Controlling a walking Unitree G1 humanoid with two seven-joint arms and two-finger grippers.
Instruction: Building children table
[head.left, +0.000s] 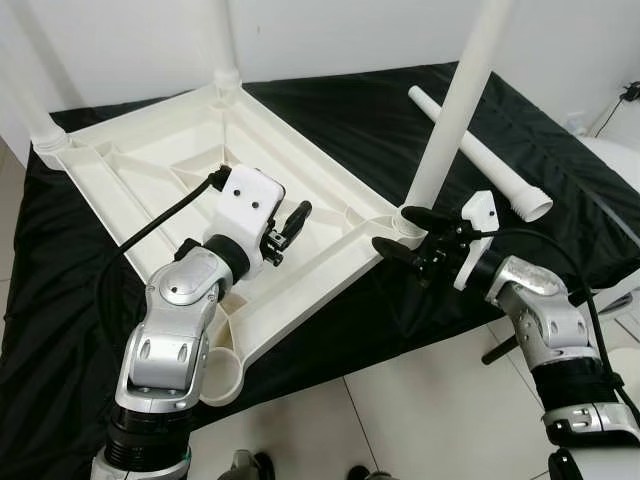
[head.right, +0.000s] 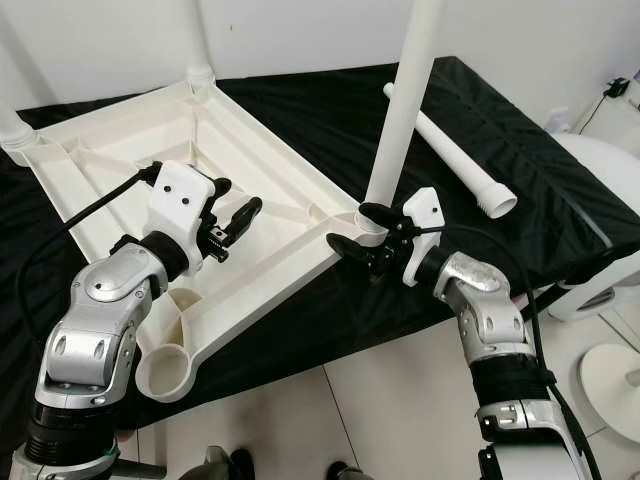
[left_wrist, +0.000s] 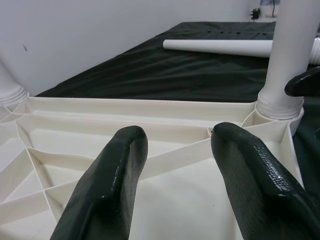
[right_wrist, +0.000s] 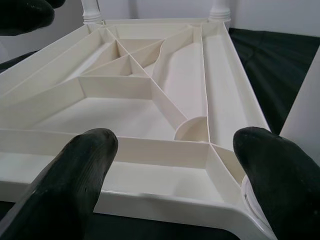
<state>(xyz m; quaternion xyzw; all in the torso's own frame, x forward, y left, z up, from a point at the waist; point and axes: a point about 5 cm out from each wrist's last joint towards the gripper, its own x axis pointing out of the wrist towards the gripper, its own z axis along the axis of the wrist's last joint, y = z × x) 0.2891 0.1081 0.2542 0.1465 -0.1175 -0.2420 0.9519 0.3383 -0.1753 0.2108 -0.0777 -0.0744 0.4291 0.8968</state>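
Note:
A white plastic tabletop (head.left: 150, 165) lies upside down on a black cloth, ribs facing up. Legs stand in three corner sockets, among them an upright leg (head.left: 455, 110) at the near right corner. A fourth leg (head.left: 480, 150) lies loose on the cloth at the back right. The near left socket (head.left: 222, 375) holds no leg. My left gripper (head.left: 290, 225) hovers open over the ribbed underside, holding nothing. My right gripper (head.left: 395, 228) is open at the near right corner, one finger in front of the socket at the upright leg's base (left_wrist: 280, 102).
The black cloth (head.left: 380, 110) covers a low platform whose front edge drops to a tiled floor (head.left: 400, 420). A white wall runs behind. A white round base (head.right: 612, 382) and other white items stand on the floor at the right.

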